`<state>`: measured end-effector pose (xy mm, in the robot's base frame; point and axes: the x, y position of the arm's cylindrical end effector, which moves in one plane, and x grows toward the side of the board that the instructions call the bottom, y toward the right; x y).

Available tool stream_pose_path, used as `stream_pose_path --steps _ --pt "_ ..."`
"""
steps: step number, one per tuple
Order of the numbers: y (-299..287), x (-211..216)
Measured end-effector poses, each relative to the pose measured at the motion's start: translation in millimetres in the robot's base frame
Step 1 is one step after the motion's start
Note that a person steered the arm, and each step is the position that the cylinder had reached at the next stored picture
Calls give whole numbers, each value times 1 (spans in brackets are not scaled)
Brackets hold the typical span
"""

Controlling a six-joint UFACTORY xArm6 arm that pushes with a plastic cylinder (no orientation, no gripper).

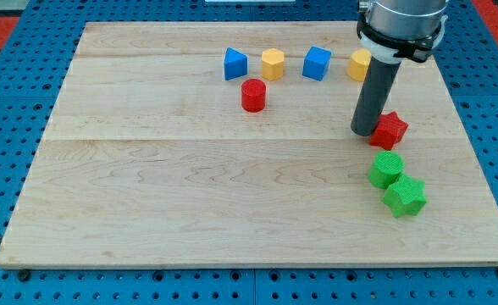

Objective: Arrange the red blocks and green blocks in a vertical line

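Camera view, looking down at an angle on a pale wooden board (190,186) resting on a blue pegged surface. I have no jaws to open or close, only a straight dark rod, and my tip (365,132) sits on the board toward the view's right. It is touching or just beside the left edge of a red star-shaped block (390,130).

Below that star, toward the view's bottom, lie two green blocks. The upper one is a rounded green block (386,169), and a green star-shaped block (406,196) touches it just below and slightly to the right. Together with the red star they form a rough column running down the view's right side.

A red cylinder (253,95) stands well apart, near the board's upper middle. Above it runs a row along the view's top: a blue wedge-like block (235,64), a yellow block (273,63), a blue cube (317,63), and a second yellow block (359,63) partly hidden behind my arm.

I judge the step in hand to be nudging the red star into line above the greens. The next move calls for fetching the red cylinder across to the column without knocking the row above it or the greens.
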<state>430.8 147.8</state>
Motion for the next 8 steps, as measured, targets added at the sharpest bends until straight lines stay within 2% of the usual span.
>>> stream_pose_path --steps 1,2,3,5,6,7,8 --pt "-42 7" --pt "-69 61" --pt "-34 92" --pt "13 79" --pt "8 69" --pt "-49 75" --pt "-131 61"
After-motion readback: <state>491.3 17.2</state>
